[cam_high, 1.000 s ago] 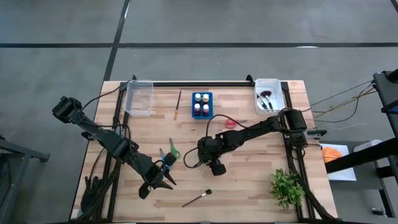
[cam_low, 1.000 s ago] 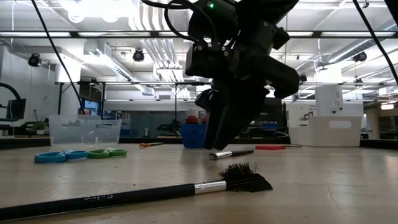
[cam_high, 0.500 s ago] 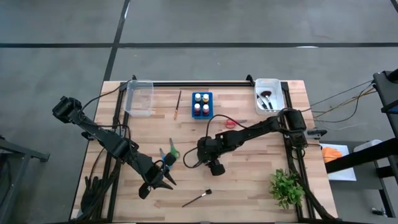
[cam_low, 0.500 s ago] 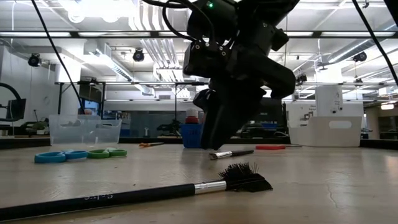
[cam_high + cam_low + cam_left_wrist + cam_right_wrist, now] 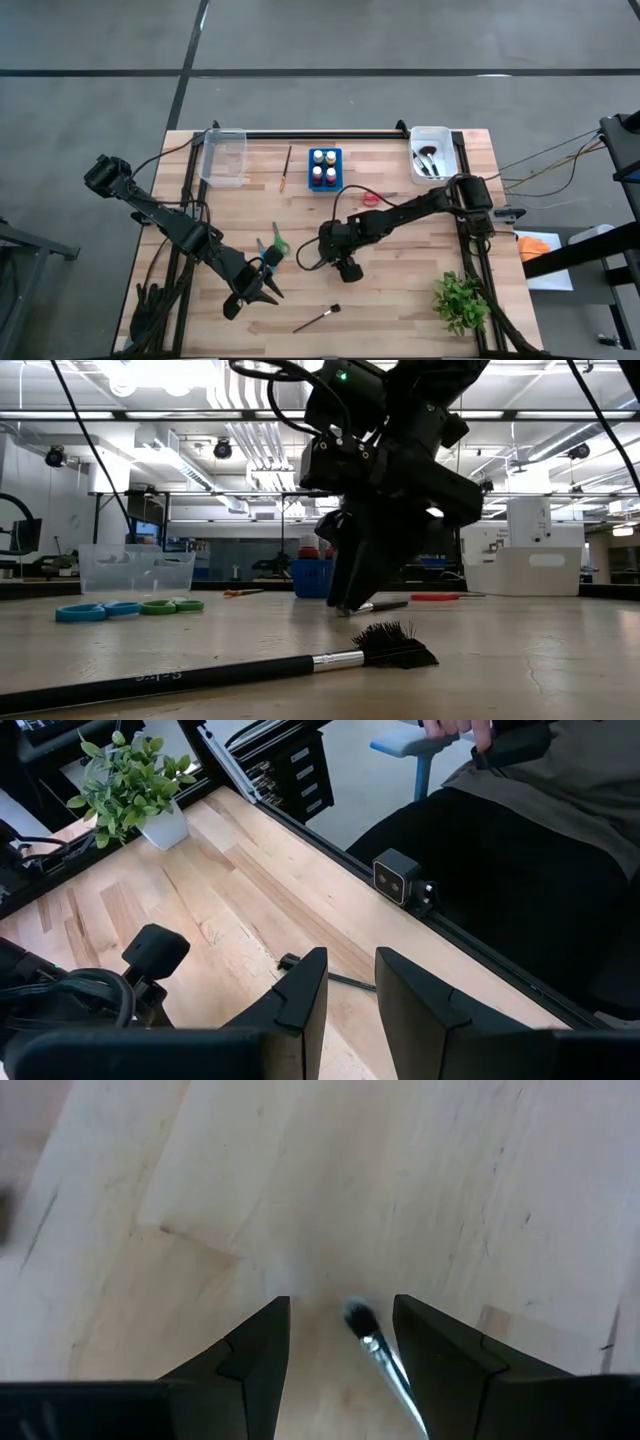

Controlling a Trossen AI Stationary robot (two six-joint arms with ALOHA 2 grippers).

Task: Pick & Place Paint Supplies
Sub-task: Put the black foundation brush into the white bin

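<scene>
While R gripper (image 5: 340, 1342) hangs low w/ fingers apart astride a small brush (image 5: 375, 1348), L gripper (image 5: 350, 985) waits, fingers parted.
Near brush (image 5: 200, 672) handle bears pale print, unreadable.

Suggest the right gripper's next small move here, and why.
Probably shut the fingers. The right gripper is down at the wooden table, open, with the thin silver-ferruled, dark-bristled brush lying between its fingers. The left gripper waits open near the table's front.
</scene>
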